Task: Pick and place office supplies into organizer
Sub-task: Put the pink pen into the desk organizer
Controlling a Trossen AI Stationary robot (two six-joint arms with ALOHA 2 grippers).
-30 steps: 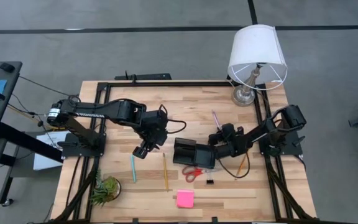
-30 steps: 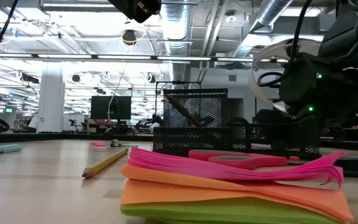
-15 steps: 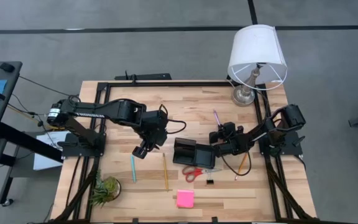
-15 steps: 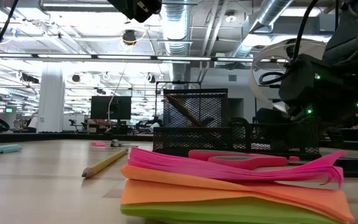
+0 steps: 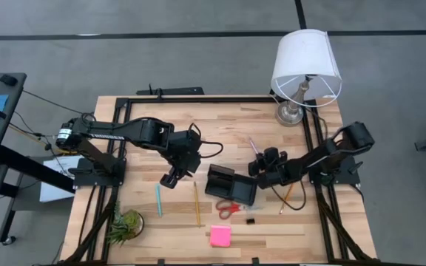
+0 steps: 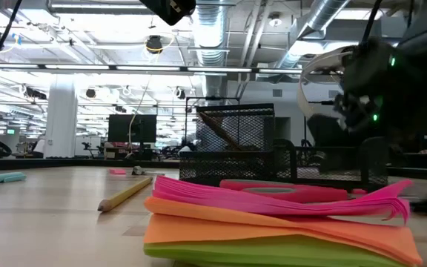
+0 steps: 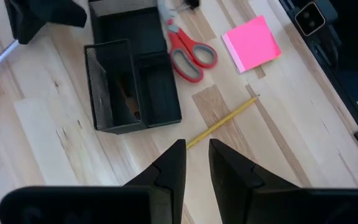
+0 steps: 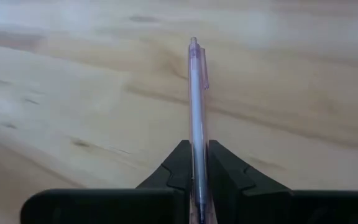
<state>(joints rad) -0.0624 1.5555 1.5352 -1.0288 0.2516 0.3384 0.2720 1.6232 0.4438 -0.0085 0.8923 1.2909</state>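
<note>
Now the right pincer (image 8: 194, 163), earlier apart, is clenched on the pale pen (image 8: 196, 106) beside the organizer (image 5: 231, 185).

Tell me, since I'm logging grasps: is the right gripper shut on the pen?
Shut on it: the right gripper fingers clamp the pen.

Wooden table (image 5: 132, 111) carries organizer (image 5: 231, 185), scissors (image 5: 229, 210), lamp (image 5: 305, 70).

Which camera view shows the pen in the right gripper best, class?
The right wrist view: the pen fills the frame, a clear, pale purple barrel clamped between the right gripper's fingers. The high view shows it only as a thin purple sliver beside the organizer. The low and left wrist views do not show it clearly.
</note>
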